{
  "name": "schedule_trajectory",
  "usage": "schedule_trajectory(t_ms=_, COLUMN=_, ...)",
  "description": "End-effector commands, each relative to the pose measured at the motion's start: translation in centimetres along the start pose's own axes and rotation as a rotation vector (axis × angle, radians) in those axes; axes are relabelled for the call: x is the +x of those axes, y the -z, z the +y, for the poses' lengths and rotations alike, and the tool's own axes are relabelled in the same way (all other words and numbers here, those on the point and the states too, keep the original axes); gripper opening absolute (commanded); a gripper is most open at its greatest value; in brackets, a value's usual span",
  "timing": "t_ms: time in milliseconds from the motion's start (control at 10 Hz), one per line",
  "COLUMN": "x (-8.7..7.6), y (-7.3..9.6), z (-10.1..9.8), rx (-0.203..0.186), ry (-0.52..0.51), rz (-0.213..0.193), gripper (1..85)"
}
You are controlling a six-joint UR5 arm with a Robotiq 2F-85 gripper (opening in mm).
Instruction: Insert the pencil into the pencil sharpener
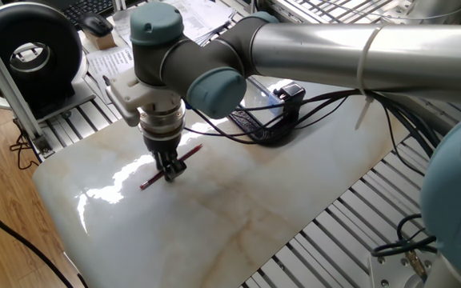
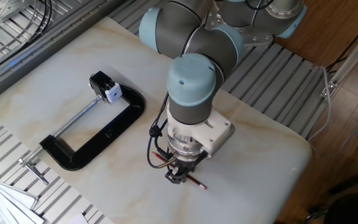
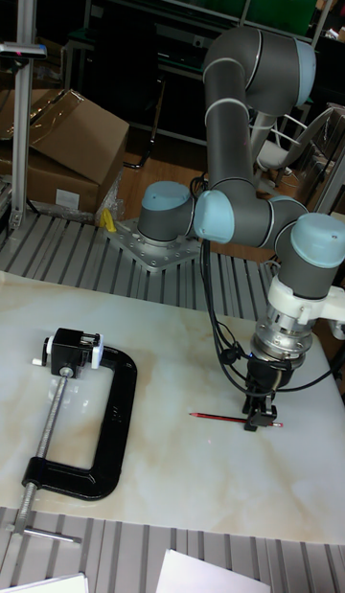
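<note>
Pencil lies flat crosswise (tip toward clamp) under gripper.

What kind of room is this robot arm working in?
It looks like a robotics lab or workshop. The marble-look table sits on a metal rail frame, a black C-clamp holds a little pencil sharpener, and cardboard boxes sit behind. The claw is down at a red pencil.
</note>
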State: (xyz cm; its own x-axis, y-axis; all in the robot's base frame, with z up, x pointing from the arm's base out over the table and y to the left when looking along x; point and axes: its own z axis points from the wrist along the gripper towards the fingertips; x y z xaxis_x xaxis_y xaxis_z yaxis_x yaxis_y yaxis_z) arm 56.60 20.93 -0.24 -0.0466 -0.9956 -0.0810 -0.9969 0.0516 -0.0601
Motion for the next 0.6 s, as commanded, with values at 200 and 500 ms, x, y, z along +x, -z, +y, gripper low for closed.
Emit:
schedule_trajectory(t_ms=200, x=1.1, y=0.5, z=-0.3, rx=0.01, ry=0.007, rz=0.039, gripper=27.3)
schedule_trajectory(t_ms=500, x=1.5, y=0.2, z=-1.1, rx=0.025, ry=0.006, rz=0.052, gripper=1.3)
